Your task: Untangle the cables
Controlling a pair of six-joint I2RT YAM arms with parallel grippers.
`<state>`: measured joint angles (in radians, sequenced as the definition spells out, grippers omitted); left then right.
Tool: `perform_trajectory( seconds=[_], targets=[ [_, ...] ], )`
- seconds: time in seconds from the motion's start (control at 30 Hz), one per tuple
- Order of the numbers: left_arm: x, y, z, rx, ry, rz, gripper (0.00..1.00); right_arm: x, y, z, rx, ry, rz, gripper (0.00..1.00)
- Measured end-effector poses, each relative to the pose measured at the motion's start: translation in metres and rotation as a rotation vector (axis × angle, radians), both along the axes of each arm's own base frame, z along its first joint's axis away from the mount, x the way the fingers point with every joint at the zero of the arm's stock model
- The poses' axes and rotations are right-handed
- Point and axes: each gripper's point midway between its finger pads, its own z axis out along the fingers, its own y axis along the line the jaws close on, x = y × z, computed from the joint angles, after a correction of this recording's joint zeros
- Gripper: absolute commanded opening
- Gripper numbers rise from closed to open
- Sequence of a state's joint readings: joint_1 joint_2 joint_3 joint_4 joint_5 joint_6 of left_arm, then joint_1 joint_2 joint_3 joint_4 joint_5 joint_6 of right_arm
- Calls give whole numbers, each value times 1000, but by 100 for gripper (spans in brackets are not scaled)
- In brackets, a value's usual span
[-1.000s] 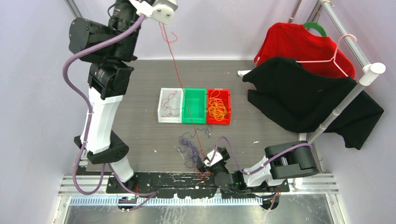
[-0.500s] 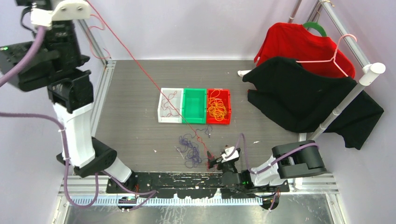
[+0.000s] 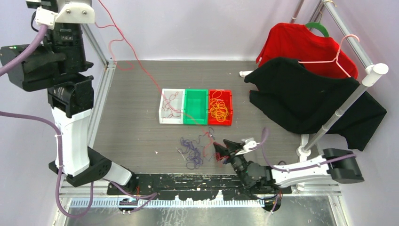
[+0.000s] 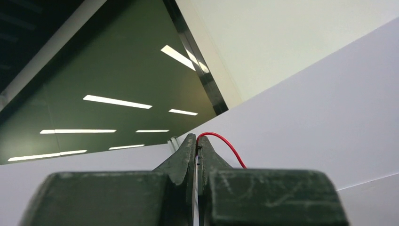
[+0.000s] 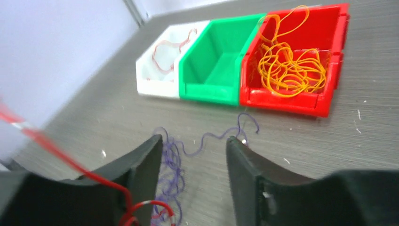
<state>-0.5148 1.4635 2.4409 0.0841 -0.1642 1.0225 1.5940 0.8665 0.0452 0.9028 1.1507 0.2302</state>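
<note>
Near the middle of the worktop (image 3: 131,122) the purple cable (image 3: 190,151) lies in a loose clump. Farther off, orange cables (image 3: 219,110) fill the red bin (image 3: 230,108). A red cable (image 4: 228,145) slants across the white bin (image 3: 170,121) up to the left pincer (image 4: 196,143) at far left, which is pinched tight on it. The right pincer (image 5: 194,140) sits just right of the purple clump, jaws apart and gripping nothing.

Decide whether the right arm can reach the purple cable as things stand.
Probably yes. The right arm hangs low, jaws open, right beside the purple cable, with nothing between. The red cable across one jaw might snag.
</note>
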Motion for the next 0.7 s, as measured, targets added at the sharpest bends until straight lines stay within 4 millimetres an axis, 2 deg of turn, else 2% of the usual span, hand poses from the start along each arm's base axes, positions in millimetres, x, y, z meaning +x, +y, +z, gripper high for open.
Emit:
perform_trajectory(
  seconds=[0.07,0.1,0.2,0.3,0.4,0.5,0.6,0.7],
  targets=[
    [7,-4,0,-3,10,-11,0,8,-14,12,104,13,-30,5],
    [7,-4,1,-6,6,-15,0,13,-22,16,150,21,-53,2],
    [4,-3,4,-15,-5,-18,0,25,-46,22,263,55,-129,1],
    [-4,0,8,-17,-26,-21,0,31,-66,12,290,94,-200,1],
    [-12,2,14,-12,-52,-17,0,32,-77,-6,224,135,-256,1],
    [-23,7,22,-2,-94,12,0,35,-86,-16,149,165,-327,1],
    [-44,19,33,-10,-162,65,0,39,-97,-31,29,188,-421,1],
    [-76,35,45,-20,-250,113,0,43,-104,-44,-97,210,-510,1]
  ],
)
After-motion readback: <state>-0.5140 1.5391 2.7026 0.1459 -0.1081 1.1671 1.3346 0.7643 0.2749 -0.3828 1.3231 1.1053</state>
